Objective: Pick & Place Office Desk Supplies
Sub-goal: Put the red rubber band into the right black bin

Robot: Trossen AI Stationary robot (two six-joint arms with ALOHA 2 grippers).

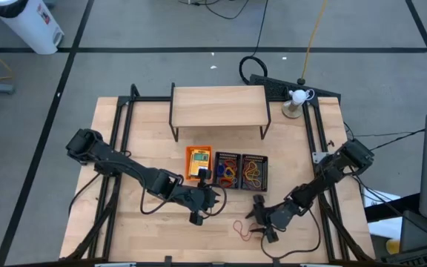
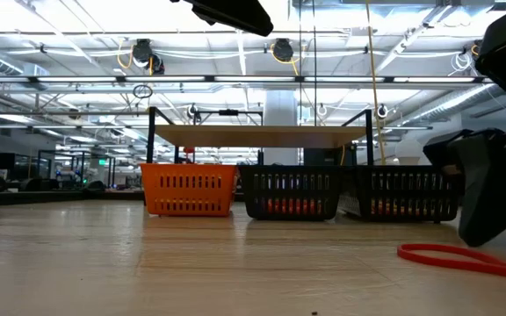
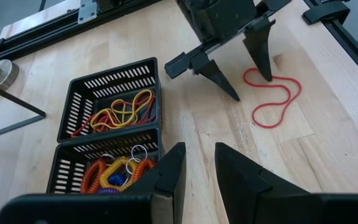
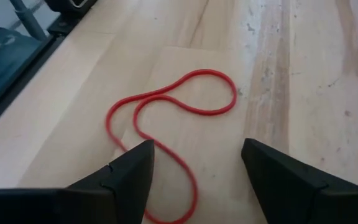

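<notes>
A red rubber-band loop point(image 4: 173, 106) lies flat in a figure-eight on the wood near the table's near edge point(image 1: 241, 228). My right gripper point(image 4: 197, 162) is open and low over it, its fingers standing on either side of the band's nearer part point(image 3: 272, 96). My left gripper point(image 3: 197, 165) is open and holds nothing; it hovers just near of the trays point(image 1: 212, 202). An orange tray point(image 1: 189, 159) holds a yellow-green crayon box point(image 1: 199, 162). Two black mesh trays point(image 3: 114, 106) point(image 3: 107, 168) hold coloured bands.
The wooden shelf riser point(image 1: 217, 107) stands behind the three trays on the far half. A small lamp-like stand point(image 1: 296, 100) sits at the far right. Black frame rails point(image 1: 117, 133) run along both sides. Bare wood lies left of the band along the near edge.
</notes>
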